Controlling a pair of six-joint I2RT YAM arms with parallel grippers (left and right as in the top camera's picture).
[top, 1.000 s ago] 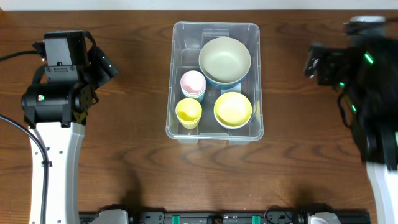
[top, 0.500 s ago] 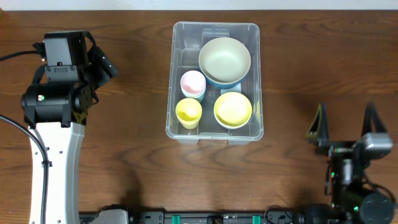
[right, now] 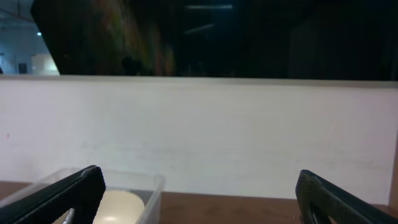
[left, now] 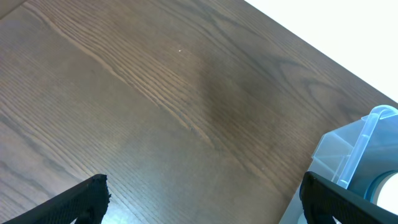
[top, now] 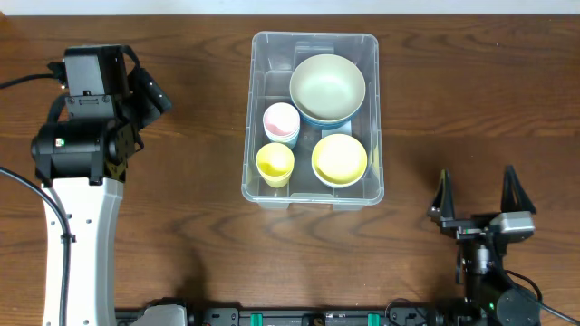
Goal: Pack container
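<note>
The container (top: pixel 256 136), a clear rectangular bin, stands at the middle of the table. In it are a large pale green bowl (top: pixel 327 84), a pink cup (top: pixel 281 119), a yellow cup (top: pixel 275 162) and a yellow bowl (top: pixel 339 158). My left gripper (top: pixel 149 81) hangs open over bare wood to the bin's left. Its wrist view shows the left gripper (left: pixel 202 205) empty, with a corner of the container (left: pixel 357 146) at the right. My right gripper (top: pixel 477 187) stands open near the front right edge. In its wrist view, the right gripper (right: pixel 199 199) faces the back wall, with the container (right: pixel 149 186) low at the left.
A white wall (right: pixel 211 124) runs behind the table's far edge. Bare wood (left: pixel 155 106) lies between my left gripper and the bin. My left arm's white link (top: pixel 82 244) stretches along the left side toward the front edge.
My right arm has swung from the bin's far right side down to the front right of the table, its open jaws now pointing toward the back. The left arm has not moved.
</note>
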